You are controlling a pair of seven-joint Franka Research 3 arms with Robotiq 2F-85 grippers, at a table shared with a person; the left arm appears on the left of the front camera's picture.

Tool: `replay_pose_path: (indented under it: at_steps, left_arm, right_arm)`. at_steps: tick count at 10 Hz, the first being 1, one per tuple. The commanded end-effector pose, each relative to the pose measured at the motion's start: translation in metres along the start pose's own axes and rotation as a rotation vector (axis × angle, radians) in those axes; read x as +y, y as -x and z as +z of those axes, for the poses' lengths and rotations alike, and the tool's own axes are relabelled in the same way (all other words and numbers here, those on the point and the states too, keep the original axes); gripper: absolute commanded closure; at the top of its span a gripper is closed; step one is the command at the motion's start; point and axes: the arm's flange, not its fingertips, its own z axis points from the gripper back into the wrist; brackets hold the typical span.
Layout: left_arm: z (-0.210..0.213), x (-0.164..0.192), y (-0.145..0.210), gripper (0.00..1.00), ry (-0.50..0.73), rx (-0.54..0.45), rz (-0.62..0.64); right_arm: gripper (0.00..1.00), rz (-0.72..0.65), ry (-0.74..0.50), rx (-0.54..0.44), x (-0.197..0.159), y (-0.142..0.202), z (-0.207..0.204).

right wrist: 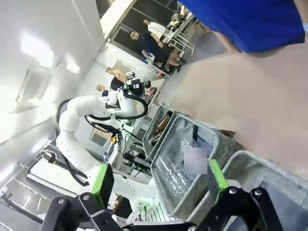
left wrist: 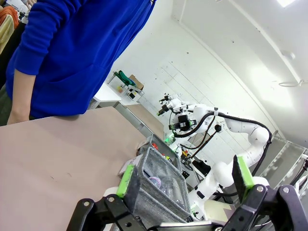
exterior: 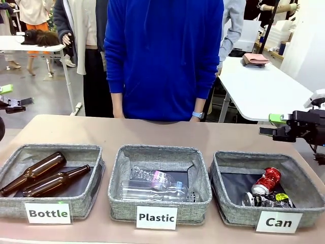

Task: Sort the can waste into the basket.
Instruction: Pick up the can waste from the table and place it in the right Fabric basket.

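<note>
A: Where do we see the cans?

B: Lower right of the front view, inside the Can basket. The red can lies toward the middle; the black can sits just below it, near the front wall.

A: And our grippers?

B: The right gripper hangs at the right edge, above the basket, fingers spread, holding nothing. The left gripper shows at the far left edge; in its wrist view the pads stand wide apart, empty.

A: The person?

B: Top centre, blue sweater, behind the table.
</note>
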Motion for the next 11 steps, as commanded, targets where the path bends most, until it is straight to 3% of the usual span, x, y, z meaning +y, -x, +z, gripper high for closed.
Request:
replay_pose_path:
  at_steps: [1, 11]
  left_arm:
    - [-0.0003, -0.0046, -0.0018, 0.0, -0.006, 0.001, 0.01]
    - [-0.0003, -0.0046, -0.0018, 0.0, -0.006, 0.001, 0.01]
  right_arm:
    - [0.0, 0.02, -0.005, 0.027, 0.0117, -0.0068, -0.0085]
    - [0.0, 0.02, -0.005, 0.027, 0.0117, -0.0068, -0.0085]
